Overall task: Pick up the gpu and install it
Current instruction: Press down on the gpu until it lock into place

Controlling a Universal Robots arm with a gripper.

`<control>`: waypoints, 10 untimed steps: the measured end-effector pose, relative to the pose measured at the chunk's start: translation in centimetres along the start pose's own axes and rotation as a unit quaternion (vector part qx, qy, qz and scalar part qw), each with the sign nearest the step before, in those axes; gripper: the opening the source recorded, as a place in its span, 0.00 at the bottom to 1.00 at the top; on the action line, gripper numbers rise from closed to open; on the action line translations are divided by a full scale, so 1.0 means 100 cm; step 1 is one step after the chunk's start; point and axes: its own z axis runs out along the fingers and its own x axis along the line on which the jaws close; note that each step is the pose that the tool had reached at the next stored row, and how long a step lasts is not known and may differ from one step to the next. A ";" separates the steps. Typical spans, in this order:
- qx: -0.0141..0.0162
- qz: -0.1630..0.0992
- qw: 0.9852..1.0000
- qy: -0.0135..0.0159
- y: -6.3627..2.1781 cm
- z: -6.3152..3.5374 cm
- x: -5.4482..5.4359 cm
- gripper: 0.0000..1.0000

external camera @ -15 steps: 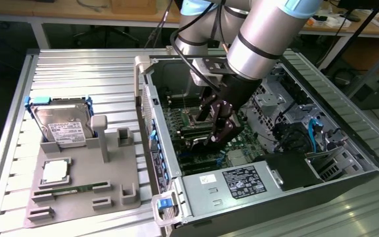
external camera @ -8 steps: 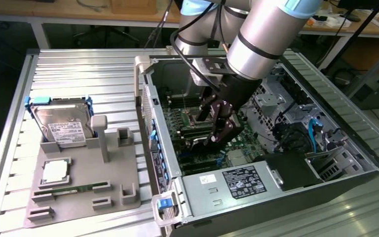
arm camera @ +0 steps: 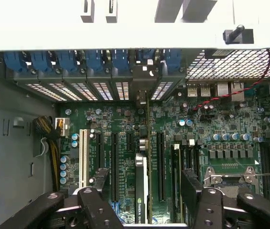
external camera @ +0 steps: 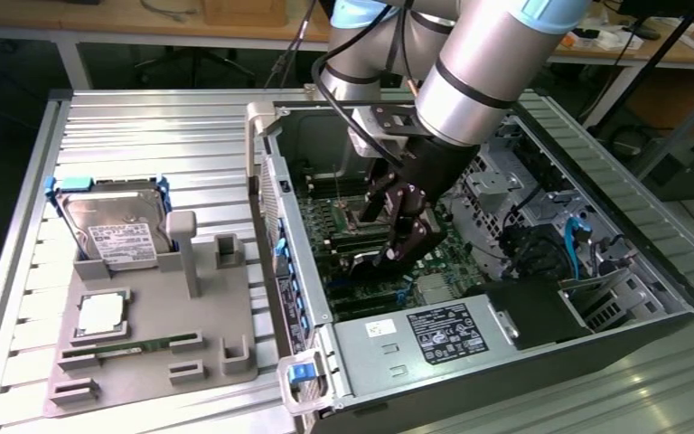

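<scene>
One gpu (arm camera: 142, 143) — one gripper (arm camera: 142, 210) astride

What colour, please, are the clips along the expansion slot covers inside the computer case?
Blue; the clips show best in the wrist view.

gpu (arm camera: 143, 157) lower end cut off by frame; seating in slot perhaps unclear.

- Table (external camera: 142, 117): ribbed metal, dull silver.
- Tray (external camera: 220, 312): matt grey plastic.
- Drive (external camera: 112, 221): shiny metal, paper label.
- Case (external camera: 378, 357): brushed grey sheet metal.
- Motherboard (arm camera: 211, 124): green, semi-gloss.
- Gpu (arm camera: 143, 157): dark card standing on edge, metal bracket.
- Gripper (arm camera: 143, 210): matt black fingers.
- Clips (arm camera: 68, 61): blue glossy plastic.
</scene>
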 end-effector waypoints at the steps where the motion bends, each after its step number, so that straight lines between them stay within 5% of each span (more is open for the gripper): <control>1: 0.000 0.000 1.000 0.000 0.0000 0.0000 0.000 0.71; 8: 0.000 0.000 1.000 -0.001 -0.0001 0.0000 0.000 0.71; 10: 0.000 0.000 1.000 -0.001 -0.0001 0.0000 0.000 0.63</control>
